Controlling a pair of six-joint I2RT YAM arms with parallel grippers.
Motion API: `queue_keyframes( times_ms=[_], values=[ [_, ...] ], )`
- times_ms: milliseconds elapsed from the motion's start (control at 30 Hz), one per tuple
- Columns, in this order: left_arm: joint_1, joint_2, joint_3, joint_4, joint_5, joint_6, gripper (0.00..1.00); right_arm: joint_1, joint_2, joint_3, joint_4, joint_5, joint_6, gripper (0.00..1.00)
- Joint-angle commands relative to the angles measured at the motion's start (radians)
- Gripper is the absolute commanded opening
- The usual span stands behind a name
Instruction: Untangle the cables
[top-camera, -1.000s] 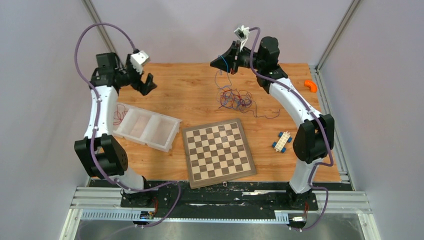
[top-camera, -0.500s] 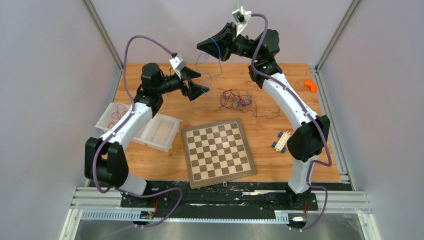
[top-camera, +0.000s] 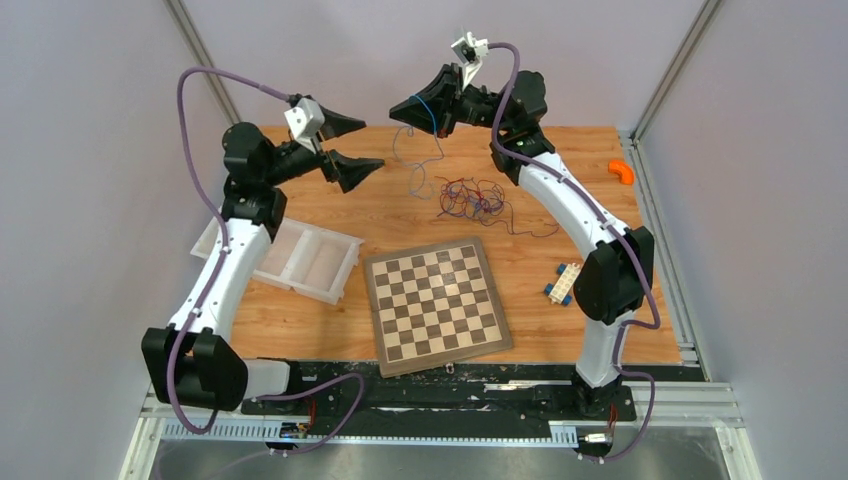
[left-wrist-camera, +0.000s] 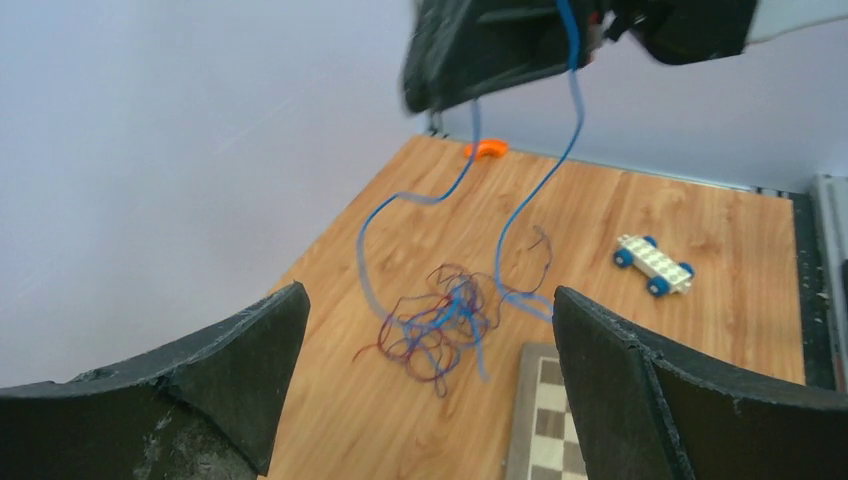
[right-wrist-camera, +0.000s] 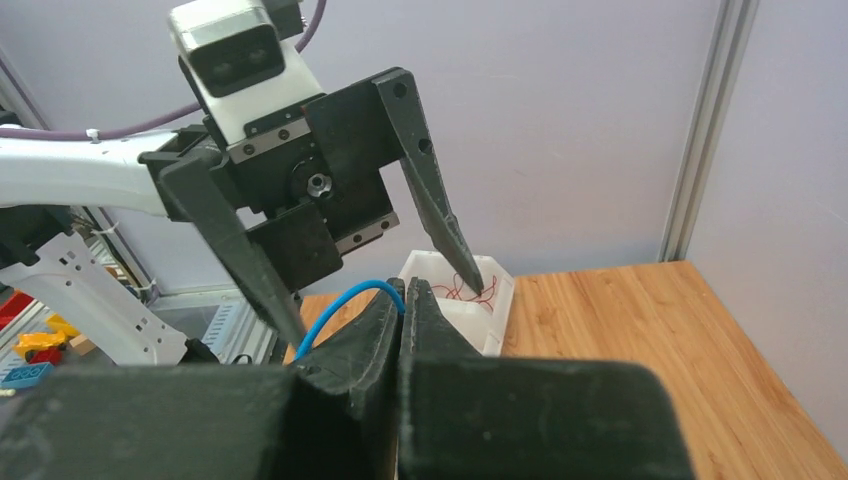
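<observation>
A tangle of thin red, blue and dark purple cables (top-camera: 472, 197) lies on the wooden table behind the chessboard (top-camera: 437, 304). My right gripper (top-camera: 405, 108) is shut on a blue cable (top-camera: 416, 160) and holds it high, so its two strands hang down toward the tangle. In the right wrist view the blue cable (right-wrist-camera: 345, 302) loops out of the shut jaws (right-wrist-camera: 405, 290). My left gripper (top-camera: 374, 143) is open and empty in the air, left of the hanging cable and facing it. The left wrist view shows the tangle (left-wrist-camera: 440, 325) and the blue cable (left-wrist-camera: 515, 215) between its fingers (left-wrist-camera: 250, 350).
A white divided tray (top-camera: 320, 265) stands at the left, with red cable in one compartment (right-wrist-camera: 465, 288). A white and blue toy car (top-camera: 563, 282) sits right of the chessboard. An orange piece (top-camera: 622, 171) lies at the far right back.
My left arm swung from beside the tray toward the middle and now sits higher, jaws wide. My right gripper lifted the blue cable up and to the left.
</observation>
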Motion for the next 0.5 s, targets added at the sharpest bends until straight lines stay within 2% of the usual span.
queue_keyframes(
  times_ms=[0,200,367,467],
  values=[
    [-0.098,0.037,0.037,0.231,-0.004,-0.091,1.0,0.03,-0.024,0.018,0.071,-0.015,0.001,0.0],
    [-0.167,0.131,0.086,0.388,0.011,-0.208,1.0,0.058,-0.013,0.035,0.062,0.009,-0.015,0.0],
    [-0.238,0.154,0.074,0.409,0.015,-0.219,1.0,0.064,0.012,0.069,0.044,0.052,-0.018,0.0],
    [-0.259,0.149,0.056,0.391,-0.033,-0.206,0.97,0.064,0.012,0.078,-0.001,0.091,-0.033,0.0]
  ],
)
